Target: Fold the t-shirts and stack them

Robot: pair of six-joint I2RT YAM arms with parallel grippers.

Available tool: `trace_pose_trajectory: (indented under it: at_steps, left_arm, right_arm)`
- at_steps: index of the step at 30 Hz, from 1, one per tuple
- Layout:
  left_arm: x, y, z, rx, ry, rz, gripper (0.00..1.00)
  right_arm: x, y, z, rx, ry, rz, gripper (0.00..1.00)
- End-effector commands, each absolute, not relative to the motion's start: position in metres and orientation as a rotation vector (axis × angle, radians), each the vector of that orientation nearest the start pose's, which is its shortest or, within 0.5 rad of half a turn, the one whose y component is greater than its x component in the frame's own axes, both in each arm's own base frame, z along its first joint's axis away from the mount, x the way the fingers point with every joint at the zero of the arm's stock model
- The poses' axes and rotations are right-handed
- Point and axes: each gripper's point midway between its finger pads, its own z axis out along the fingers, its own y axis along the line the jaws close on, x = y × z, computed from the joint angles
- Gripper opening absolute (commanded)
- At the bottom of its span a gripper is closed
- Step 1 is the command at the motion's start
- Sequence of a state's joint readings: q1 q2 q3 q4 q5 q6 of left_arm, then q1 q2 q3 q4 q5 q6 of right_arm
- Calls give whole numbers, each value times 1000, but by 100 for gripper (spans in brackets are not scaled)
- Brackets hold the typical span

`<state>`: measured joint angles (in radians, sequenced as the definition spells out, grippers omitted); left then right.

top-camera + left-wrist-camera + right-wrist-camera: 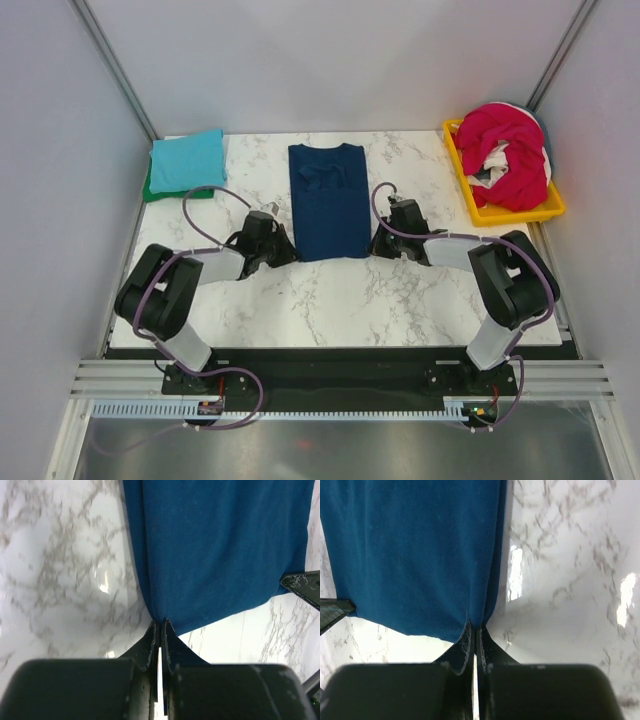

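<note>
Navy t-shirt flat, centre of counter | my left pincer and right pincer each clenched on a near hem corner | step: hem-to-collar fold, I judge | next: lift both corners evenly, carry toward collar

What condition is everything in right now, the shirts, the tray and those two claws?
navy t-shirt: narrowed lengthwise, lying flat.
teal t-shirt: folded, on top.
green t-shirt: underneath, mostly hidden.
magenta-red t-shirt: crumpled in yellow tray.
white t-shirt: crumpled, tangled with it.
left gripper: shut on navy hem corner.
right gripper: shut on other hem corner.
</note>
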<state>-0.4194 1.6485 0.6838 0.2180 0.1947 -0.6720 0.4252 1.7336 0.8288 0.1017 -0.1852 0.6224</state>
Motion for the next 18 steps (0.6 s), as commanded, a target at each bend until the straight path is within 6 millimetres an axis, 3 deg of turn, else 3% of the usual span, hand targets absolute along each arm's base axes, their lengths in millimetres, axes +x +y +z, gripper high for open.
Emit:
trace_pose_trajectory:
  at_steps: [1, 2, 3, 5, 6, 7, 8, 10, 11, 13, 14, 15, 17, 18]
  left_arm:
    - [299, -207, 32, -200, 2452, -764, 2]
    - [287, -204, 30, -216, 2467, -768, 2]
    - [282, -206, 50, -216, 2423, -826, 2]
    - [260, -206, 54, -275, 2443, -889, 2]
    - [251, -207, 61, -283, 2439, -916, 2]
    - [246, -208, 80, -292, 2390, -952, 2]
    - [228, -207, 79, -288, 2435, -939, 2]
    - [215, -206, 89, -305, 2427, -947, 2]
    - [206, -209, 107, -290, 2387, -996, 2]
    - [189, -207, 116, -340, 2412, -1017, 2]
    - [180, -213, 136, -307, 2374, -1068, 2]
    - [172, -208, 137, -328, 2399, -1036, 2]
    - [161, -211, 165, -322, 2365, -1089, 2]
    - [154, -207, 166, -338, 2392, -1071, 2]
  right_arm:
    - [329, 211, 31, 162, 2471, 706, 0]
    - [318, 207, 35, 163, 2471, 711, 0]
    - [312, 205, 38, 158, 2468, 711, 0]
    - [300, 201, 56, 153, 2437, 718, 0]
    - [288, 195, 54, 158, 2460, 692, 0]
    - [281, 192, 60, 163, 2455, 687, 0]
    - [271, 188, 75, 171, 2442, 686, 0]
    - [259, 186, 92, 164, 2421, 678, 0]
    - [248, 182, 107, 163, 2410, 677, 0]
    - [235, 181, 119, 165, 2408, 643, 0]
    - [222, 176, 123, 169, 2434, 620, 0]
    - [215, 183, 133, 160, 2428, 638, 0]
    - [203, 181, 148, 176, 2416, 635, 0]
    - [195, 187, 153, 180, 2419, 664, 0]
